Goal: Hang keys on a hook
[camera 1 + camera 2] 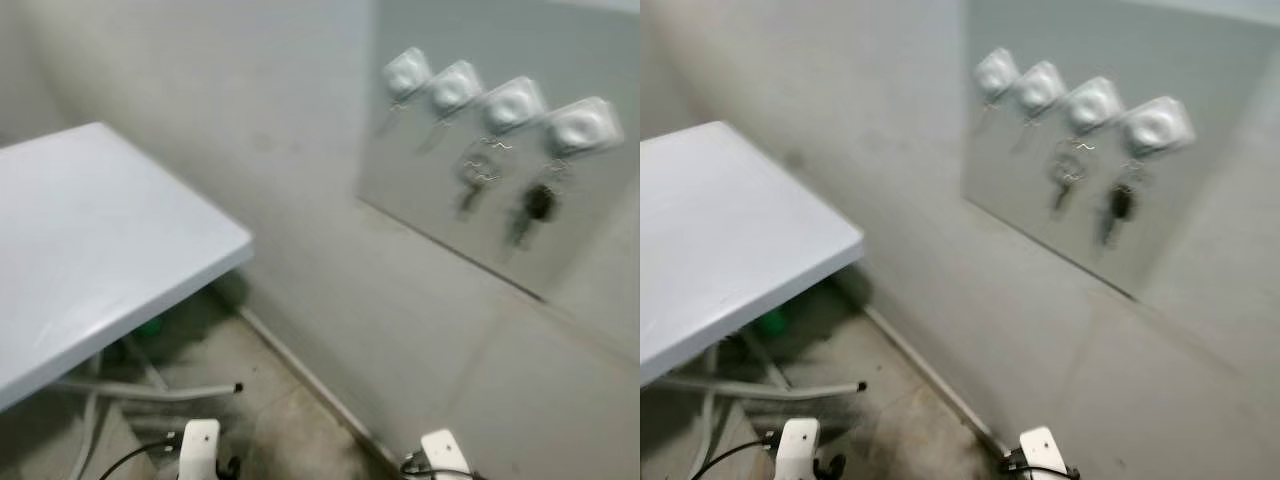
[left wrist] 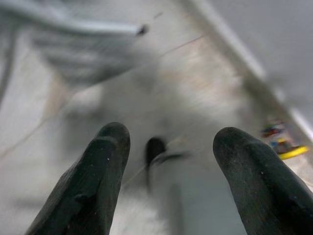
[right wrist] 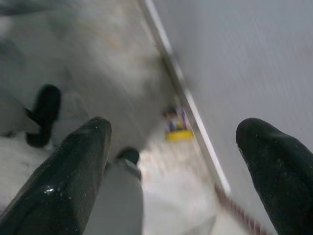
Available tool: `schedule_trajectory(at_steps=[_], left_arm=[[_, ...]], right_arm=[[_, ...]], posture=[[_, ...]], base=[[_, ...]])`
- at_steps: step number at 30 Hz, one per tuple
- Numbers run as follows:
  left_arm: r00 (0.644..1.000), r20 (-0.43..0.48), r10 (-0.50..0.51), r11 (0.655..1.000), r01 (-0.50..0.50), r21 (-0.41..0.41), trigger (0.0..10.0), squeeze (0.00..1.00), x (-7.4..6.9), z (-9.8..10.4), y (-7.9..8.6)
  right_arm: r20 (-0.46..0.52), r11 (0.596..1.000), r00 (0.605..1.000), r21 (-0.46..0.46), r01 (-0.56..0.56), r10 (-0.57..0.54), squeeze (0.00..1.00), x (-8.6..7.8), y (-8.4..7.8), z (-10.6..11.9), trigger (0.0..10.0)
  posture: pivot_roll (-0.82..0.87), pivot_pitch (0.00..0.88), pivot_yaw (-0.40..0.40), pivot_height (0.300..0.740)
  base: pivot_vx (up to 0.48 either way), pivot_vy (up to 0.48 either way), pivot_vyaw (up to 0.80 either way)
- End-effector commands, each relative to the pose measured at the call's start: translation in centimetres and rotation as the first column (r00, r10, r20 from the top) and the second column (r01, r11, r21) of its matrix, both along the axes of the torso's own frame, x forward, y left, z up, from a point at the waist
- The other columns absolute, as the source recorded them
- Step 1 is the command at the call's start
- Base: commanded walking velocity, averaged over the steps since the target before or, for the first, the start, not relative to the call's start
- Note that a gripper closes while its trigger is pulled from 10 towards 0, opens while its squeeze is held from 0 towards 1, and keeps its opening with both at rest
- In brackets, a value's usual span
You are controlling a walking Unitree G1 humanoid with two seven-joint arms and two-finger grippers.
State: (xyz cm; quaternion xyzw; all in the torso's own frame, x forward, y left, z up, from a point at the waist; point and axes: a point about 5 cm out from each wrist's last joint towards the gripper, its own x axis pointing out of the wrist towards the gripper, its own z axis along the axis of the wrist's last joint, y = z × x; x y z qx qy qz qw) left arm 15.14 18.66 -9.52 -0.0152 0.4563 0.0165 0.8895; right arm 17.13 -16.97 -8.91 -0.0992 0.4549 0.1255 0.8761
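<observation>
While both arms hang low with nothing between their fingers, the head views show a grey board (image 1: 430, 215) mounted on the wall, carrying four pale hooks (image 1: 513, 104) in a row along its upper edge. Two bunches of keys already hang there: a silvery bunch (image 1: 477, 172) under the third hook from the board's left edge, and a bunch with a dark fob (image 1: 537, 204) under the hook nearest its right edge. The two hooks toward the left edge look bare, though blur hides fine detail. A white surface (image 1: 90, 240) stands at the left, well apart from the board.

The left gripper (image 2: 168, 147) points at the floor (image 2: 161, 83), its fingers (image 2: 105, 161) spread apart and empty. The right gripper (image 3: 171, 147) likewise hangs over the floor beside the wall's base strip, fingers (image 3: 83, 156) spread apart and empty.

Handling, as a judgement: keys are light, hard metal, and a bunch is loose and swinging, so it would slip or twist under a pinch on one blade. The ring, or the fob where there is one, seems the surer hold, leaving the ring's loop free to drop over a hook.
</observation>
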Motion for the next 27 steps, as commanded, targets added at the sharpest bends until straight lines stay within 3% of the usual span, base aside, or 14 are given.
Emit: schedule_trajectory(at_steps=[1, 27], left_arm=[[1.000, 0.008, -0.009, 1.000, 0.009, 0.012, 10.0, 0.00, 0.58, 0.20, -0.08], [1.000, -0.006, 0.022, 1.000, -0.022, 0.013, 10.0, 0.00, 0.29, 0.04, -0.12]], right_arm=[[-0.008, 1.000, 1.000, 0.006, -0.015, 0.015, 0.00, -0.31, 0.32, -0.15, 10.0], [-0.007, 1.000, 1.000, 0.006, -0.020, 0.021, 0.00, -0.11, 0.23, -0.05, 10.0]], posture=[[-0.07, 0.000, -0.021, 0.740], [-0.06, 0.000, -0.038, 0.740]], base=[[0.000, 0.000, 0.80], [0.000, 0.000, 0.80]])
